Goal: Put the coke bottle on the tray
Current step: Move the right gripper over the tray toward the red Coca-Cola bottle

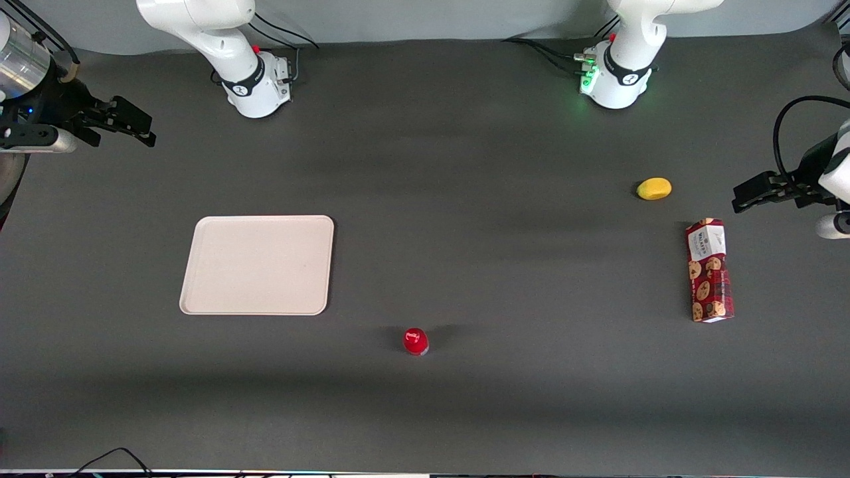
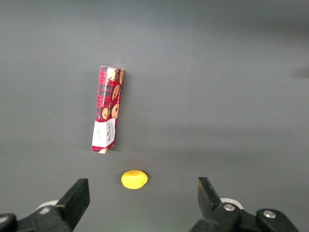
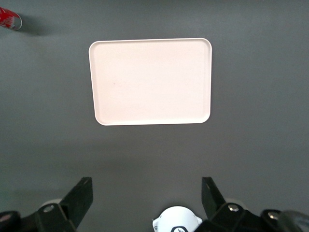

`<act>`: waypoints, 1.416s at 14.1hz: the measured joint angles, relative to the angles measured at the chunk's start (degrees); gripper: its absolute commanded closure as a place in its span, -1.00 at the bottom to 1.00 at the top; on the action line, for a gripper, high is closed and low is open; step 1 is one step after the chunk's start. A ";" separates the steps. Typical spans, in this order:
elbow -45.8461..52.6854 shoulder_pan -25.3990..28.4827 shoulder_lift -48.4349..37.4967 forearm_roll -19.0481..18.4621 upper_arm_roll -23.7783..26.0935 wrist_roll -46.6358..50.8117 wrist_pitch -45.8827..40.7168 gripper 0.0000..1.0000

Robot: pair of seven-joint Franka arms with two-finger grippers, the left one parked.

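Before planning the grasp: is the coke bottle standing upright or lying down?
Upright: the coke bottle shows as a red dome from above. The open claw is far away.

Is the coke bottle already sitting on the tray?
No, the coke bottle stands on the table, off the tray; the open gripper is far off.

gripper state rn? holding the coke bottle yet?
Right gripper: open, empty, up at the working arm's end of the table, off to the side of the tray. Coke bottle stands untouched on the table.
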 measured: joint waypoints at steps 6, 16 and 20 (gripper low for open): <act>1.36 0.45 1.19 0.17 0.74 -0.02 1.03 -1.00; 31.91 5.45 38.71 -8.44 22.43 25.19 11.22 -1.00; 37.92 9.59 46.36 -10.59 22.40 30.13 19.17 -1.00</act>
